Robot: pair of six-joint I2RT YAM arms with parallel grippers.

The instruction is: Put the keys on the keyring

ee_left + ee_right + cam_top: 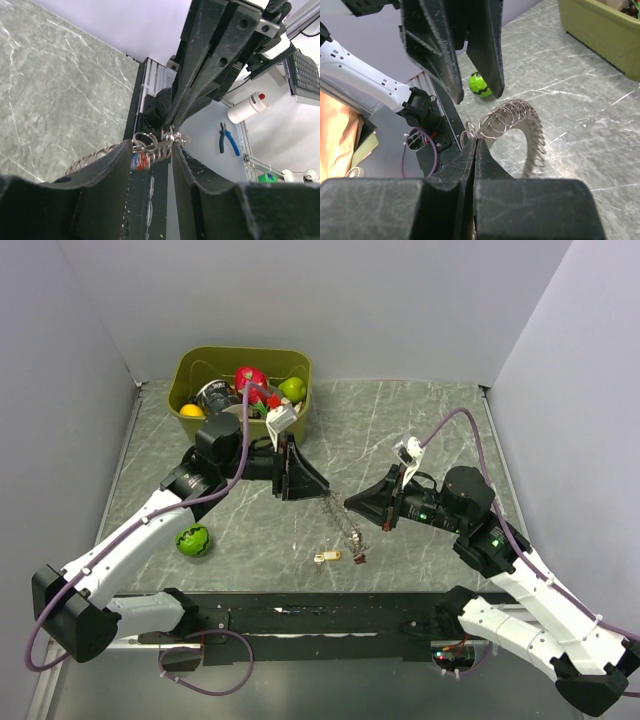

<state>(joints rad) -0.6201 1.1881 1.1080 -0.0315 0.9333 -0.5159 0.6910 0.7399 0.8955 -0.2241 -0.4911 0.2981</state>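
The keyring (pixel 345 521), a thin grey ring strung with many small loops, hangs in the air between both grippers. My right gripper (pixel 476 140) is shut on one end of the keyring (pixel 520 112). My left gripper (pixel 152 146) has its jaws partly apart. The keyring's loops (pixel 156 148) and red and blue tags (pixel 139 161) span the gap at its tips; I cannot tell if the pads press them. In the top view the left gripper (pixel 322 493) faces the right gripper (pixel 348 503). A key with a yellow tag lies on the table below.
An olive bin (pixel 240 352) with balls and other small items stands at the back left, behind the left arm. A green ball (pixel 192 540) lies beside the left forearm. White walls close the table on three sides.
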